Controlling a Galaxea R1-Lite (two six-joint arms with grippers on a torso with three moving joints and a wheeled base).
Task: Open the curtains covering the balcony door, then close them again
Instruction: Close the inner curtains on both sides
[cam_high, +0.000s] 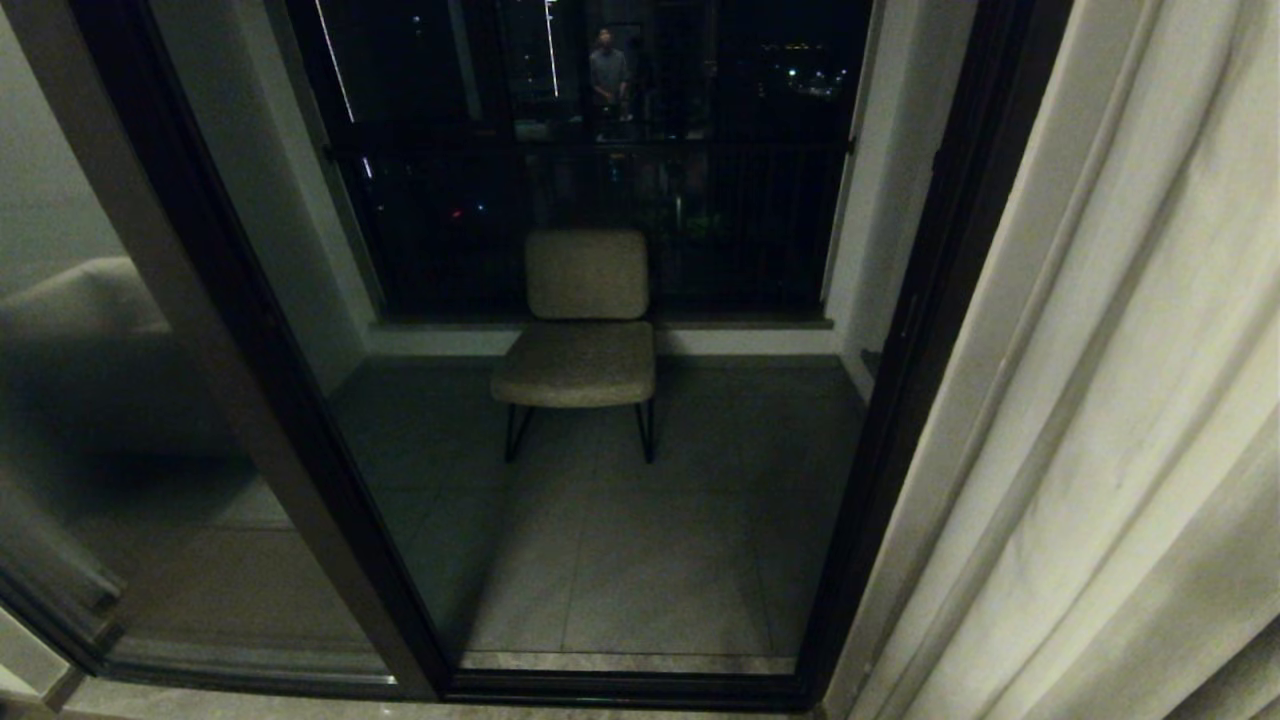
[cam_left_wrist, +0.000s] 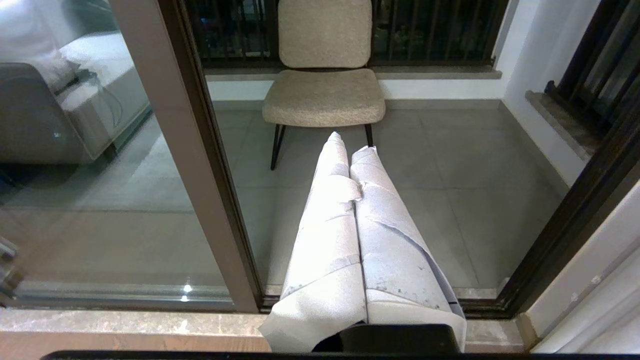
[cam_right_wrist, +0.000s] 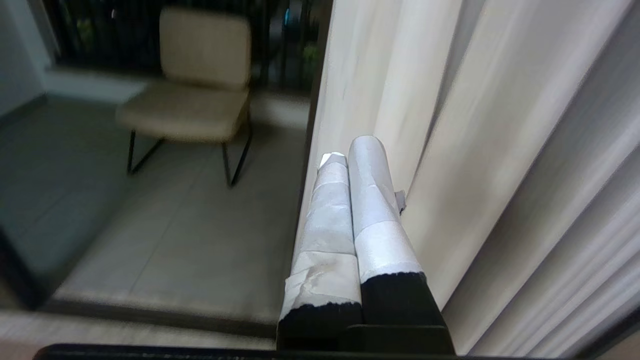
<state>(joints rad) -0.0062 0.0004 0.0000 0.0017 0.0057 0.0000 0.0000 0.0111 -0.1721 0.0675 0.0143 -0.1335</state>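
One cream pleated panel of the curtains (cam_high: 1120, 400) hangs gathered at the right side of the balcony door (cam_high: 300, 430), leaving the dark-framed glass uncovered. In the right wrist view my right gripper (cam_right_wrist: 350, 150) is shut, its white-taped fingers empty, close beside the left edge of that curtain (cam_right_wrist: 475, 125); I cannot tell if they touch. My left gripper (cam_left_wrist: 350, 142) is shut on nothing and points at the door frame (cam_left_wrist: 195, 150) and the balcony floor. Neither arm shows in the head view.
A beige padded chair (cam_high: 585, 330) on thin black legs stands on the tiled balcony beyond the glass, against a dark railing. A standing person (cam_high: 607, 75) is reflected high in the glass. A stone sill (cam_left_wrist: 125, 325) runs along the door's foot.
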